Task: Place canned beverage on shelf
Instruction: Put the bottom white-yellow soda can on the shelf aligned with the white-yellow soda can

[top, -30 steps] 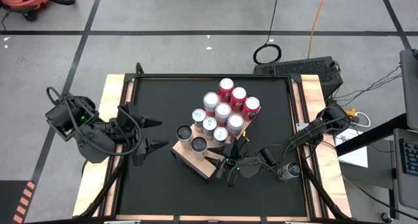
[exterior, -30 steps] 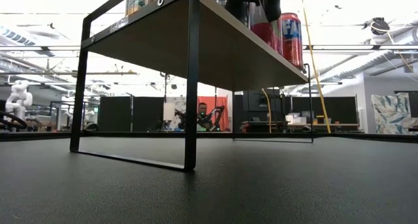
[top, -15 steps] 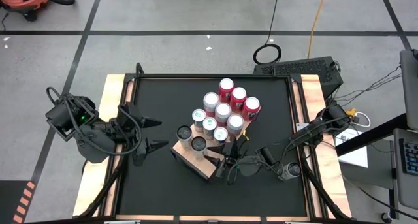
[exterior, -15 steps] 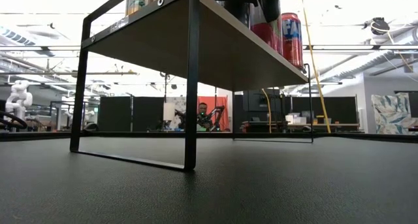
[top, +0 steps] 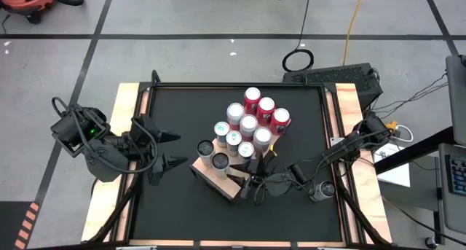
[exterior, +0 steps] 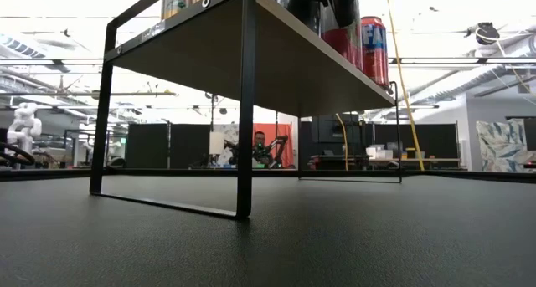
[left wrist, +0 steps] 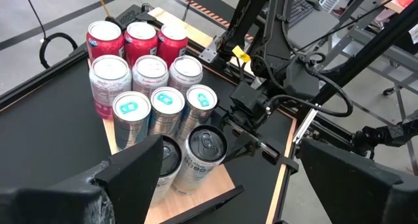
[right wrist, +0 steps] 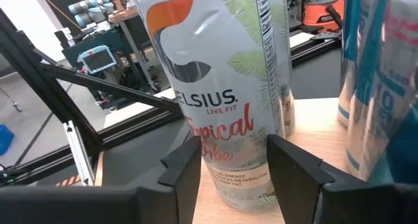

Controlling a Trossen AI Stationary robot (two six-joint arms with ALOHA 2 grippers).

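The tan wooden shelf stands mid-table on a black frame and carries several upright cans. A white Celsius can stands on its bottom on the shelf's near right part; it also shows in the left wrist view. My right gripper is level at the shelf, open, with one finger on either side of this can's lower part. My left gripper is open and empty at the table's left, pointing toward the shelf. My right gripper comes at the Celsius can level from the table's right side. Its fingers stand close against the can's lower wall on both sides. I cannot tell whether they touch it. The can stands upright on the shelf board.
Red cans, silver cans and teal-topped cans crowd the shelf's far part. In the low view the shelf's black legs stand on the tabletop with open room beneath. Wooden rails edge the table left and right.
My right gripper has stayed in about the same spot at the Celsius can. The cans on the shelf have stayed where they were.
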